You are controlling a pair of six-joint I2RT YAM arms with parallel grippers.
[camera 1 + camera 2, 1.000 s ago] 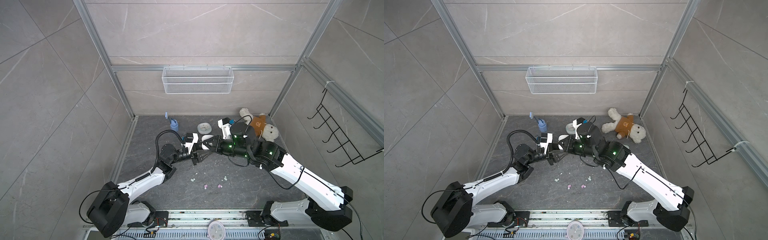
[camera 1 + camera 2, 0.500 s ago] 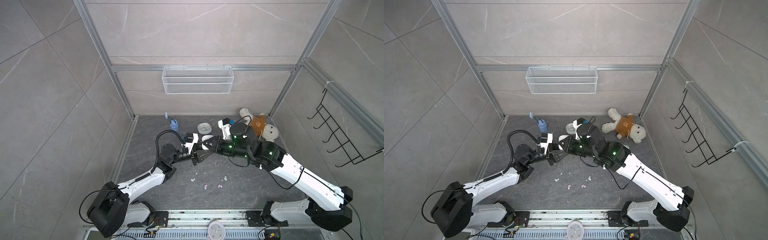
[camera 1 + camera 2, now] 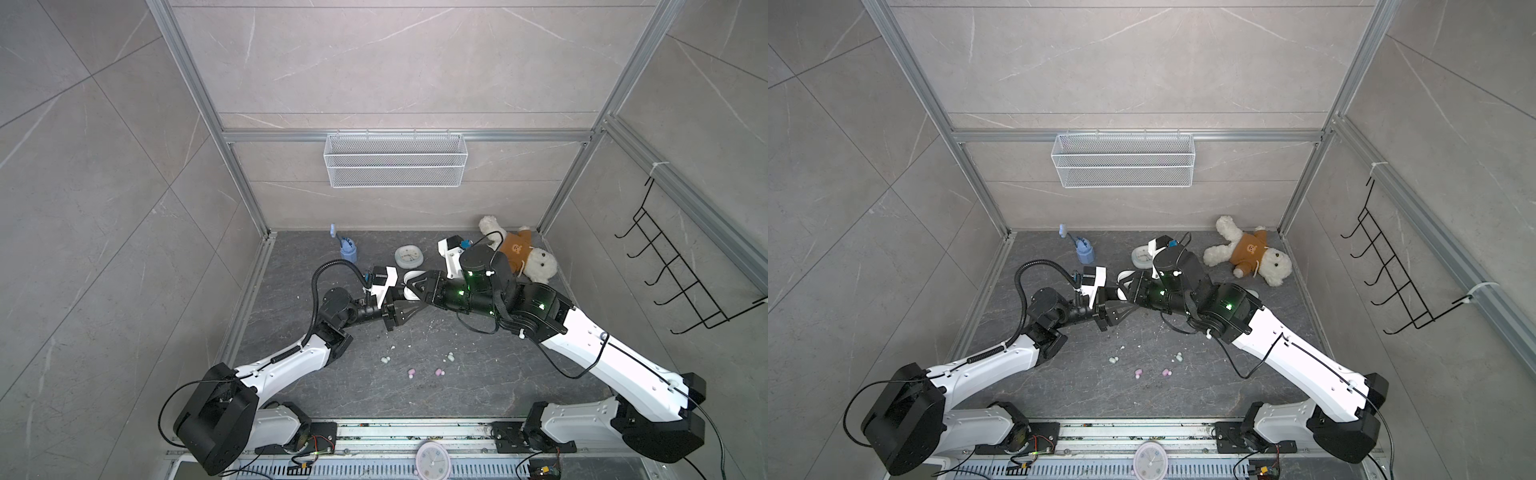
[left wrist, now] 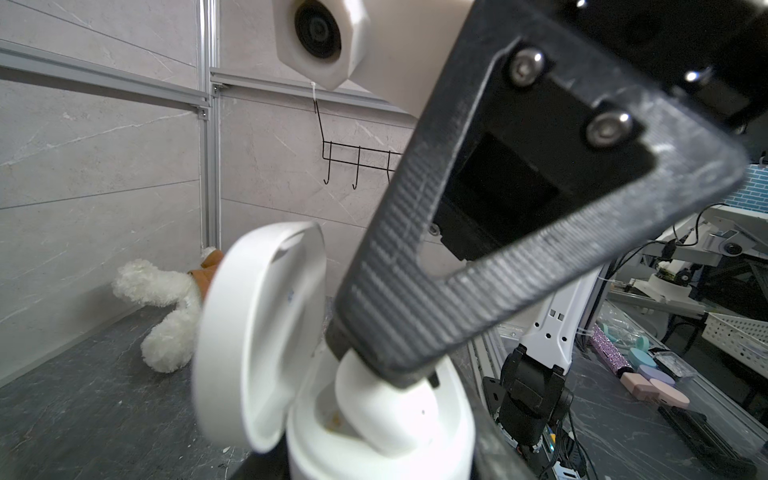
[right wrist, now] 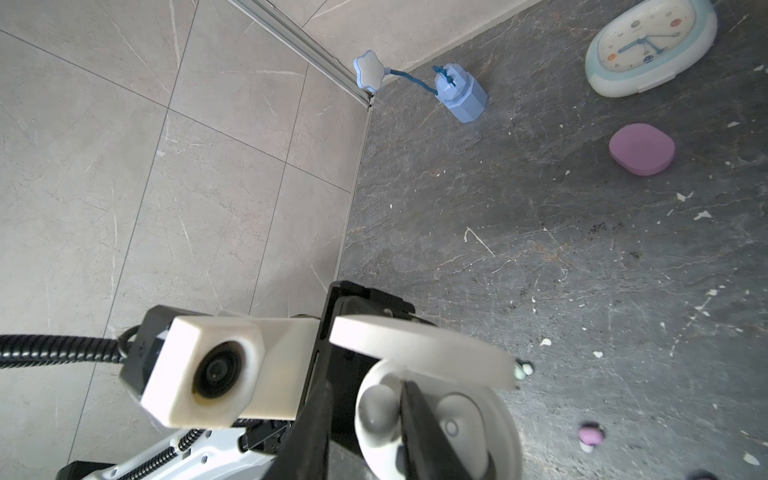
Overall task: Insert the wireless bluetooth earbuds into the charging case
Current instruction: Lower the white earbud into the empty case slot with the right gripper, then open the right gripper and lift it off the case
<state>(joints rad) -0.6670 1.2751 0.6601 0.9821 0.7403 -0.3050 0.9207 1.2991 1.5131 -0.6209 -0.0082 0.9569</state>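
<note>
One white earbud (image 5: 376, 409), likely light and slick, sits in the charging case (image 4: 307, 453), mid-frame in both top views. My left gripper (image 3: 417, 306) clamps case; right gripper (image 5: 365, 440) narrowly parted astride bud, grip unclear. Pinch flanks.

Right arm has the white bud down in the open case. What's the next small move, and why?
Probably lift the right gripper straight out of the charging case, jaws parted. The white earbud already sits in its well with a fingertip against it, and the left gripper holds the case with the lid open; a sideways pull could drag the bud out.
</note>
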